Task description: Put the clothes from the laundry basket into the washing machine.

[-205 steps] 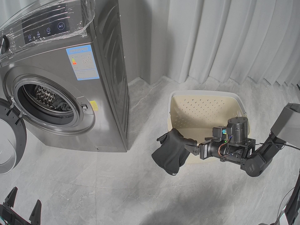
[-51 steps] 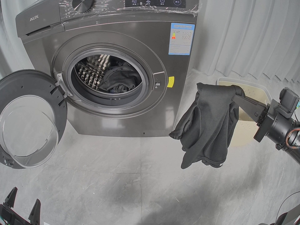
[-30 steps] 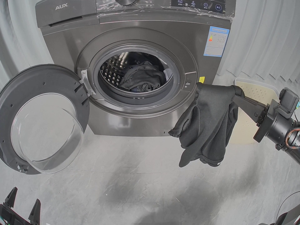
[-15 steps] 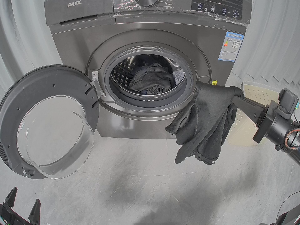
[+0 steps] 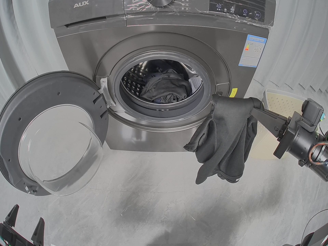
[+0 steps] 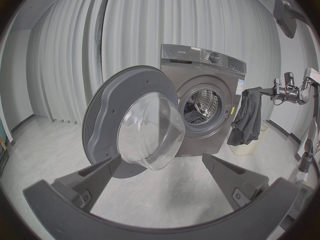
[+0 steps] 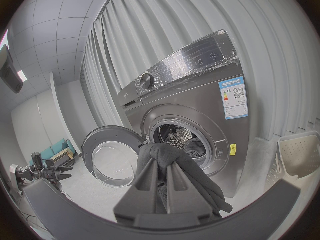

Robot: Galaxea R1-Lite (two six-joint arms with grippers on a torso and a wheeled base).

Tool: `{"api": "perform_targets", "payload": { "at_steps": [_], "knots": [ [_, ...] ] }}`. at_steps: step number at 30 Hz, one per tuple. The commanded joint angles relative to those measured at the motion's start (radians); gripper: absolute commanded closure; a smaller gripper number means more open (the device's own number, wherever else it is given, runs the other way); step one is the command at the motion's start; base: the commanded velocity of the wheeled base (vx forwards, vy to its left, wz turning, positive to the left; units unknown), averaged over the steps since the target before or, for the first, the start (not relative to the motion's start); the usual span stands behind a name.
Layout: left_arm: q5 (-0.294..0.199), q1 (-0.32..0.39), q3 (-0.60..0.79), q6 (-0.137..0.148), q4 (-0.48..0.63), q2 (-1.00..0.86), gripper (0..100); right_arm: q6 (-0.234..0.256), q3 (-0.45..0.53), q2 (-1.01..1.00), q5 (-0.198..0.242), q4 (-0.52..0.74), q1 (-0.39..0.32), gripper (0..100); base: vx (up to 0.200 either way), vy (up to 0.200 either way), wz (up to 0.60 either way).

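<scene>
Just right of washing machine (image 5: 164, 28) mouth: right gripper (image 5: 255, 107) fingers (image 5: 270, 117) pinched tight on dark garment (image 5: 223, 137), hanging clear of floor (image 5: 136, 195). Carry step, I'd say; next needs leftward reach into drum (image 5: 131, 82), then release. Left gripper (image 6: 160, 157) fingers wide apart, empty.

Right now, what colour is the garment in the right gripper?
Plain black, no pattern. The garment hanging from the right gripper shows best in the head view.

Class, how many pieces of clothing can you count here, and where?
2: one black garment hangs from the right gripper before the washing machine; one dark bundle lies inside the drum. More may be hidden beneath it or in the basket.
</scene>
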Motion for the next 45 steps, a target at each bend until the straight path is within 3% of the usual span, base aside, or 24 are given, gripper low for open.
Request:
{"api": "perform_targets", "payload": {
  "at_steps": [1,6,11,13,15,16,17,18,20,22,26,28,33,38,45],
  "knots": [
    [-0.001,0.0,0.018,0.016,-0.001,-0.015,0,0.0,0.0,0.012,-0.002,0.0,0.023,100,0.0,0.0,0.0],
    [-0.005,0.002,0.018,0.03,-0.001,-0.015,0,0.021,-0.045,0.098,-0.017,-0.026,0.046,100,0.0,0.0,0.0],
    [-0.008,0.0,0.018,0.045,-0.004,-0.01,0,0.058,-0.097,0.213,-0.112,-0.107,0.086,100,0.0,0.0,0.0],
    [-0.018,0.002,0.01,0.054,-0.02,-0.018,0,0.064,-0.101,0.239,-0.13,-0.137,0.099,100,0.0,0.0,0.0],
    [-0.064,0.006,-0.074,0.013,-0.066,-0.009,0,0.066,-0.117,0.261,-0.134,-0.153,0.103,100,0.0,0.0,0.0],
    [-0.08,0.008,-0.1,0.007,-0.07,-0.006,0,0.066,-0.123,0.264,-0.134,-0.153,0.105,100,0.0,0.0,0.0],
    [-0.156,0.011,-0.169,0.004,-0.069,0.022,0,0.066,-0.15,0.275,-0.135,-0.155,0.106,100,0.0,0.0,0.0],
    [-0.179,0.012,-0.179,0.008,-0.064,0.034,0,0.067,-0.16,0.278,-0.135,-0.155,0.106,100,0.0,0.0,0.0],
    [-0.314,0.017,-0.186,0.03,-0.043,0.146,0,0.078,-0.219,0.311,-0.135,-0.157,0.111,100,0.0,0.0,0.0],
    [-0.383,0.02,-0.183,0.031,-0.055,0.261,0,0.087,-0.252,0.328,-0.135,-0.16,0.123,100,0.0,0.0,0.0],
    [-0.444,0.003,-0.188,0.037,-0.15,0.428,0,0.089,-0.276,0.339,-0.134,-0.176,0.129,100,0.0,0.0,0.0],
    [-0.485,-0.025,-0.186,0.051,-0.273,0.574,0,0.089,-0.301,0.364,-0.132,-0.176,0.129,100,0.0,0.0,0.0],
    [-0.493,-0.095,-0.185,0.059,-0.396,0.769,0,0.087,-0.335,0.403,-0.123,-0.176,0.129,100,0.0,0.0,0.0],
    [-0.485,-0.212,-0.185,0.05,-0.527,0.958,0,0.084,-0.373,0.454,-0.123,-0.178,0.119,100,0.0,0.0,0.0],
    [-0.484,-0.287,-0.211,0.039,-0.681,1.174,0,0.084,-0.413,0.456,-0.117,-0.176,0.14,100,0.0,0.0,0.0]
  ]
}}
